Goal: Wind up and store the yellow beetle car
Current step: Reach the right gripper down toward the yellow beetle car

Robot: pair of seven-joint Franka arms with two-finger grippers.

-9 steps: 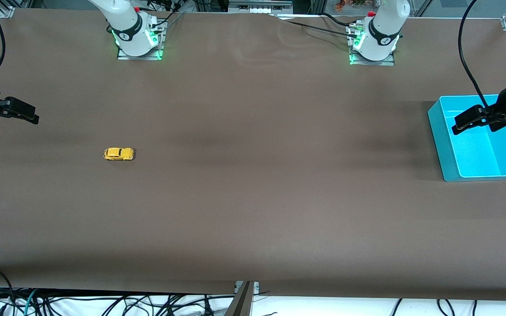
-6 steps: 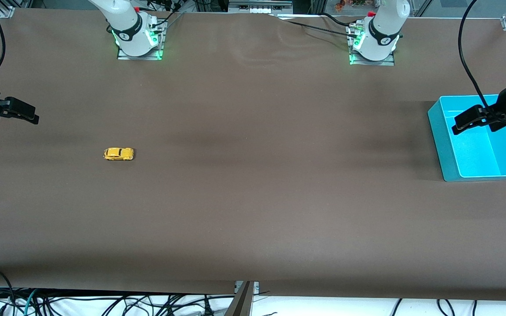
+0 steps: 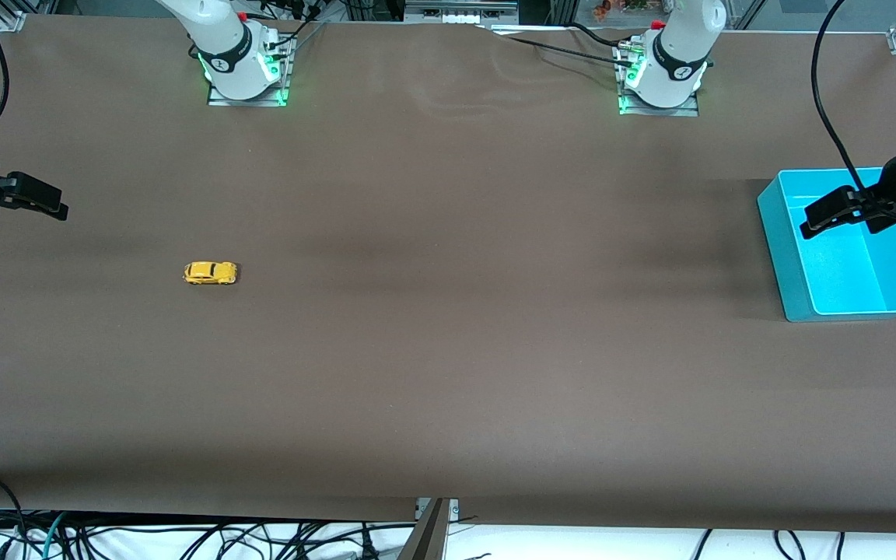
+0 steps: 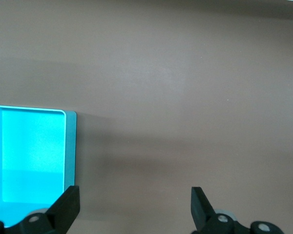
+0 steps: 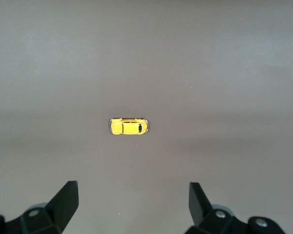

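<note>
- We've got the yellow beetle car point(image 3: 210, 272) on its wheels on the brown table point(image 3: 448, 350), toward the right arm's end, long axis along the table's length; can't tell which end's the nose.
- Right gripper point(image 3: 43, 204) hangs nearby, fingers wide, empty.
- Left gripper point(image 3: 825, 219) hovers over the turquoise bin point(image 3: 786, 257), fingers wide too.

We find a long table point(image 3: 448, 373) under a flat brown mat. On it rest a tiny yellow beetle-shaped toy car point(image 3: 210, 273), toward the right arm's end, and a turquoise rectangular plastic bin point(image 3: 786, 272), at the left arm's end.
</note>
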